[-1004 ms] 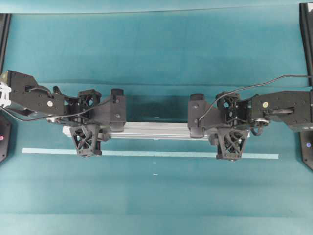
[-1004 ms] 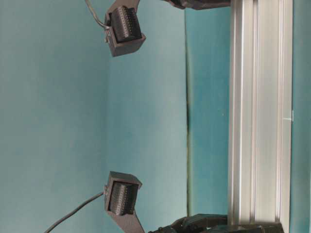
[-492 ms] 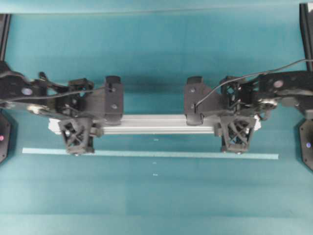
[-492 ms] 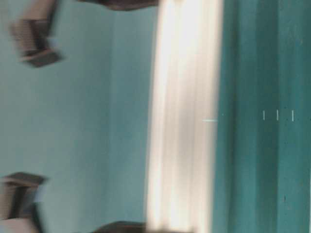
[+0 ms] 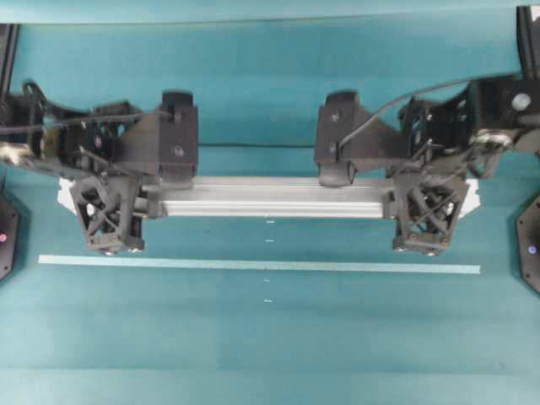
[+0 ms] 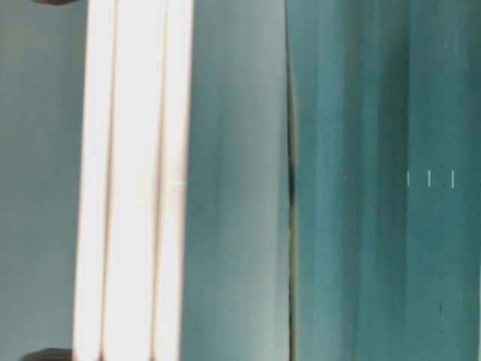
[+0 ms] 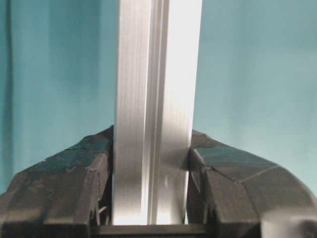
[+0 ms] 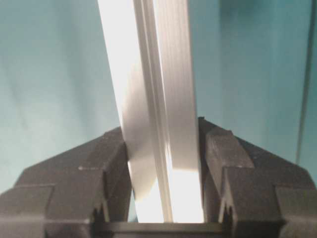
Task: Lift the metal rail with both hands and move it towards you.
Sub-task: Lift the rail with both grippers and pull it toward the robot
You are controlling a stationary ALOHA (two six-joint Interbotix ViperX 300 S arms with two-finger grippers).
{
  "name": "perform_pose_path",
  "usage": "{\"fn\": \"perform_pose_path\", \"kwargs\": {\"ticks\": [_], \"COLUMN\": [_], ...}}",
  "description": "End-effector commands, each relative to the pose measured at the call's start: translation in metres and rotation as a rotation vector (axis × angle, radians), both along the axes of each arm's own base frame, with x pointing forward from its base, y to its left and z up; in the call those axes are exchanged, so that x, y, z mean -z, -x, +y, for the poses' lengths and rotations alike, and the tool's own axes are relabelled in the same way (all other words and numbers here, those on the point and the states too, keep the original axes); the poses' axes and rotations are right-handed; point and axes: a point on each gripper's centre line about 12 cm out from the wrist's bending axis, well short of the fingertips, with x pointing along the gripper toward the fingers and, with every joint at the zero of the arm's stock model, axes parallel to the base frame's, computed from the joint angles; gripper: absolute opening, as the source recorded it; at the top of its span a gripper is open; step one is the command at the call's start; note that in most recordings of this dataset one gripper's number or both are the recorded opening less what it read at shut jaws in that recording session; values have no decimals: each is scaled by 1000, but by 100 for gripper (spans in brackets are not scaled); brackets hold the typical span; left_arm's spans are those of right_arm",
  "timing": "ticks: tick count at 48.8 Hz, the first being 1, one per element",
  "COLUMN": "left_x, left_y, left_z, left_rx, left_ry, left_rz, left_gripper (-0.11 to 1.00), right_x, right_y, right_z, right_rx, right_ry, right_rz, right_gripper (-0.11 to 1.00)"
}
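The metal rail (image 5: 270, 197) is a long silver grooved bar held level above the teal table, with its shadow behind it. My left gripper (image 5: 105, 187) is shut on its left end and my right gripper (image 5: 426, 190) on its right end. In the left wrist view the rail (image 7: 156, 99) runs straight up between the black fingers (image 7: 69, 183) of the left gripper (image 7: 151, 148), which press both its sides. The right wrist view shows the rail (image 8: 153, 74) clamped the same way in the right gripper (image 8: 163, 144). At table level the rail (image 6: 131, 180) is a blurred white band.
A thin pale tape strip (image 5: 253, 265) lies on the cloth in front of the rail, with small white marks (image 5: 268, 240) near the middle. Black frame posts (image 5: 527, 34) stand at the table's side edges. A cloth seam (image 6: 289, 180) crosses the table-level view.
Both grippers have risen with the rail in them. It looks larger from overhead and sits farther from the tape strip, and it has swept across the table-level view from right to left.
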Motion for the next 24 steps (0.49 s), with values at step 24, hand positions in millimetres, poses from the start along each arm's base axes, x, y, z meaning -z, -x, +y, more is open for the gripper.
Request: {"fn": "perform_pose_path", "kwargs": {"ticks": [24], "left_x": [-105], "left_y": [9], "left_z": [-11], "left_rx": [9], "left_ry": [10], "left_rz": [-10], "left_gripper": [31], "right_x": [-114], "right_y": [1], "right_z": [20], "right_rx": [102], "right_ry": [-7], "right_rz": [-102], "right_gripper": [40]}}
